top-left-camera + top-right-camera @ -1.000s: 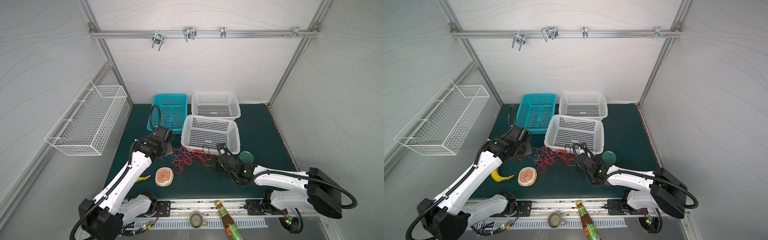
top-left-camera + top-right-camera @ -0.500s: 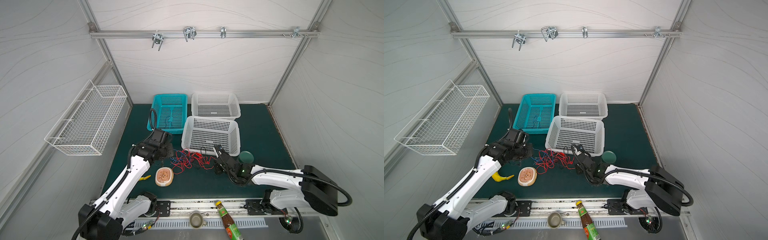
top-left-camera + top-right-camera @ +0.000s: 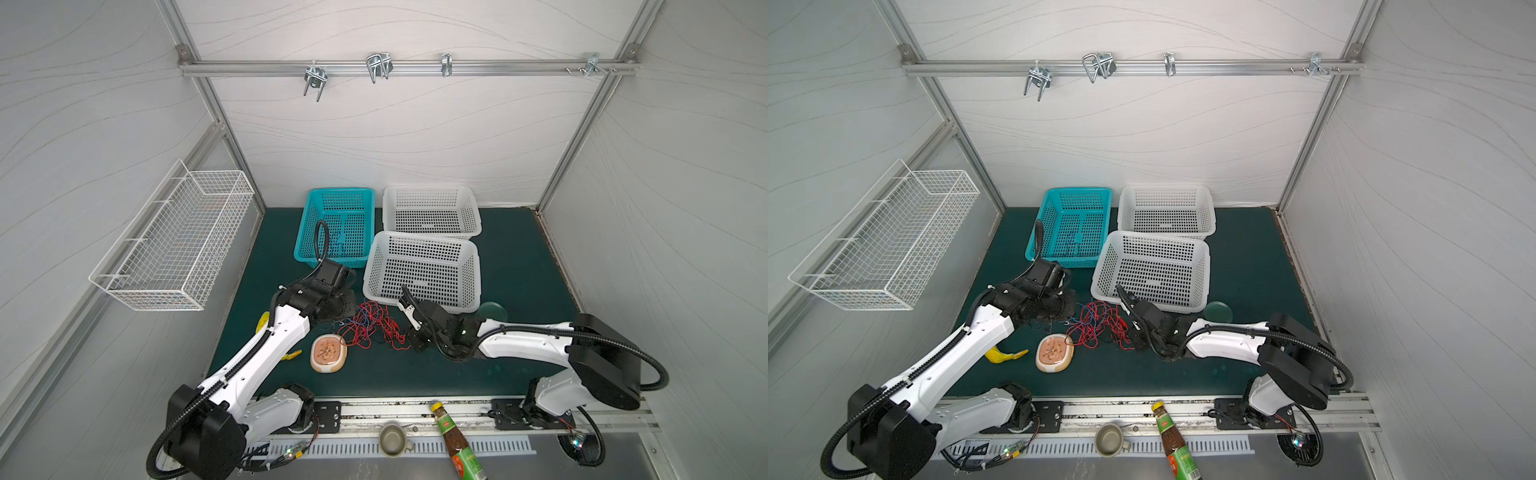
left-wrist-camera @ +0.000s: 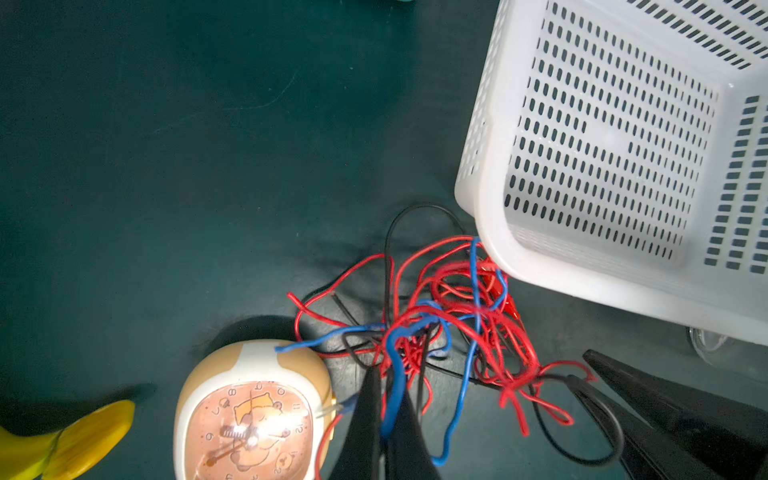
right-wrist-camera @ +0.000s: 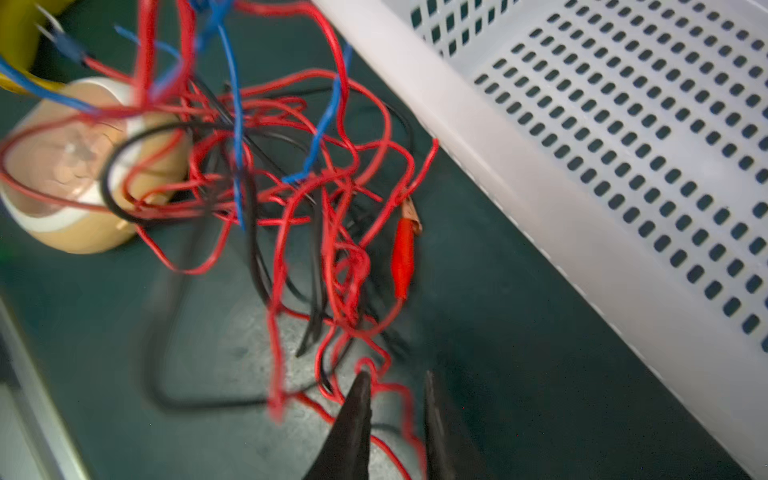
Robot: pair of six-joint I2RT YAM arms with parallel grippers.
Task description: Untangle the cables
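While the left gripper pinches a blue strand of the cables, the right gripper stands narrowly parted around a red strand.

Left hand pinched, right hand parted

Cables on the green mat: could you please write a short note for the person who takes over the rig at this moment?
Left gripper: shut on a blue cable at one side of the bundle.
Right gripper: open at the opposite side; a red strand crosses the gap, not gripped.
Cables: one red, blue and black knot on the mat, between the clock and the front white basket, reaching the clock's edge.
Done: no strand is separated yet.
Left: pull the strands apart and lay each one out alone.
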